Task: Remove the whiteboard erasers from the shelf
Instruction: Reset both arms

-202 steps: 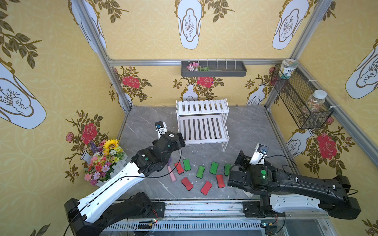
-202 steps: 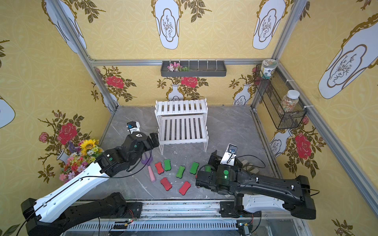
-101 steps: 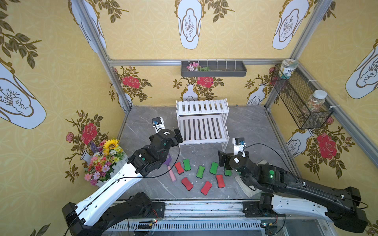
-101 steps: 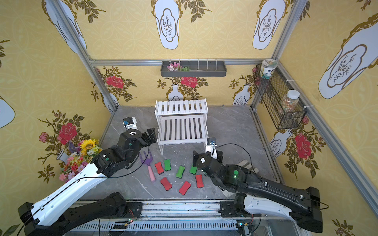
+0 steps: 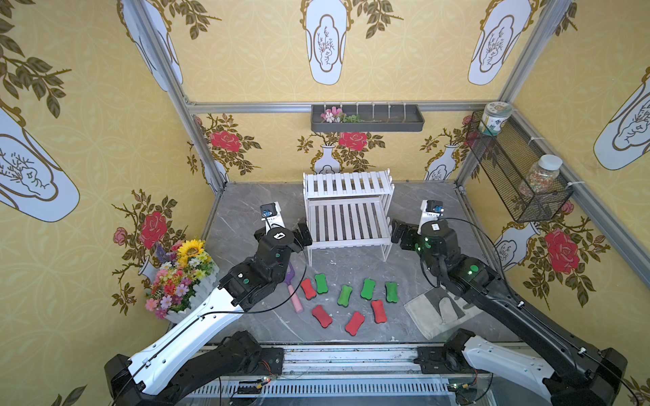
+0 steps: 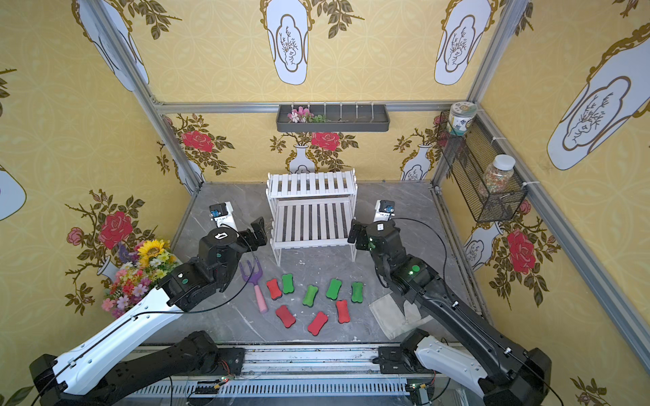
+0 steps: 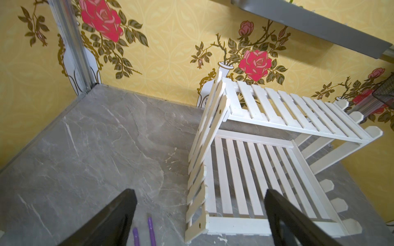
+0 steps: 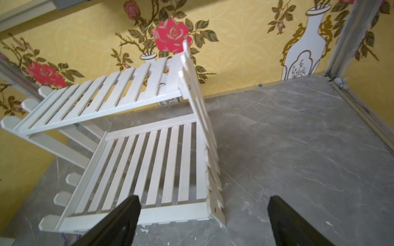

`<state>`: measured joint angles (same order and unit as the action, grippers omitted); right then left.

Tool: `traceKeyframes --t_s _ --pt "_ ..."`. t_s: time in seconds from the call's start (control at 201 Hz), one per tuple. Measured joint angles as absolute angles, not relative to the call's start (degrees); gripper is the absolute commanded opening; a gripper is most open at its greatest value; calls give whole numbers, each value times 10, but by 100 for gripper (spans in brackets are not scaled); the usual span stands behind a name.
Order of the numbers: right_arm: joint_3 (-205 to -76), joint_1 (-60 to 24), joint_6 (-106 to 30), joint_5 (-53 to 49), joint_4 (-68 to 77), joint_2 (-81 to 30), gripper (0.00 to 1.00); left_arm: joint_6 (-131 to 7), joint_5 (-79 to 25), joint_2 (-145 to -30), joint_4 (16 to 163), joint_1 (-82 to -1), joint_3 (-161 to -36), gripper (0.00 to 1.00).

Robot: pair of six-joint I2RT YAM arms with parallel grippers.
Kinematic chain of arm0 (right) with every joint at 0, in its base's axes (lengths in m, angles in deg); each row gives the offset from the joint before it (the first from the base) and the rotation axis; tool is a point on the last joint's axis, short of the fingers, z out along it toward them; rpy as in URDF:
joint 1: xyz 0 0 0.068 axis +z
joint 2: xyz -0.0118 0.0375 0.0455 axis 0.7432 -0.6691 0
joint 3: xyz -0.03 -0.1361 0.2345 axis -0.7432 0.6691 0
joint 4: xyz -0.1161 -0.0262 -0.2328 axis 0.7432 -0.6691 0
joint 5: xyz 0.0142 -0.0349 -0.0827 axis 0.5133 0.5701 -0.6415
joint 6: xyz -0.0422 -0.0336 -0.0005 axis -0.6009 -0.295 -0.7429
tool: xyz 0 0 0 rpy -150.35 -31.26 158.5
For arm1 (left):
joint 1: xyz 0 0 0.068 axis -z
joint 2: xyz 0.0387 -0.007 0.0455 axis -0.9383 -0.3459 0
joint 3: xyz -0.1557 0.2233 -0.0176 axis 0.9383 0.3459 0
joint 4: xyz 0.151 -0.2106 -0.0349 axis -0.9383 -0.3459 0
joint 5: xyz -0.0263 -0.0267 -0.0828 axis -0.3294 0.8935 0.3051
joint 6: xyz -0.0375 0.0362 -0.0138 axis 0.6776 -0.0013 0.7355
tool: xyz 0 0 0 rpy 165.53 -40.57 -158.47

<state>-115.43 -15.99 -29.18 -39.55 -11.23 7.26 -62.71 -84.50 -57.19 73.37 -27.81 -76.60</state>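
My left end effector [image 5: 304, 230] and right end effector [image 5: 397, 233] are hanging apart, empty, beside the shelf [image 5: 348, 219]. Erasers [image 5: 345, 295] are all lying on the worktop [image 5: 242, 221], so I'm just eyeballing both tiers, not grabbing anything.

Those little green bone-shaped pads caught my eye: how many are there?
4, in a row on the tabletop before the shelf: one green pad nearest the garden fork, one mid-row, two toward the glove. None looks hidden.
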Motion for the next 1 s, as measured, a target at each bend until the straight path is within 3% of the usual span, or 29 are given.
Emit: traceKeyframes --t_s 0.219,0.542,0.816,0.995 --pt "-1132 -285 -273 -339 -112 86 97 -758 -863 -586 900 -347 -722 100" --pt "-1122 -301 -271 -324 -115 108 97 -814 -779 -696 1060 -544 -607 100" --pt "-1113 -302 -271 -312 -120 119 97 -842 -756 -813 1215 -587 -513 99" --pt "-1107 -302 -271 -310 -131 129 97 -844 -730 -822 1260 -597 -508 99"
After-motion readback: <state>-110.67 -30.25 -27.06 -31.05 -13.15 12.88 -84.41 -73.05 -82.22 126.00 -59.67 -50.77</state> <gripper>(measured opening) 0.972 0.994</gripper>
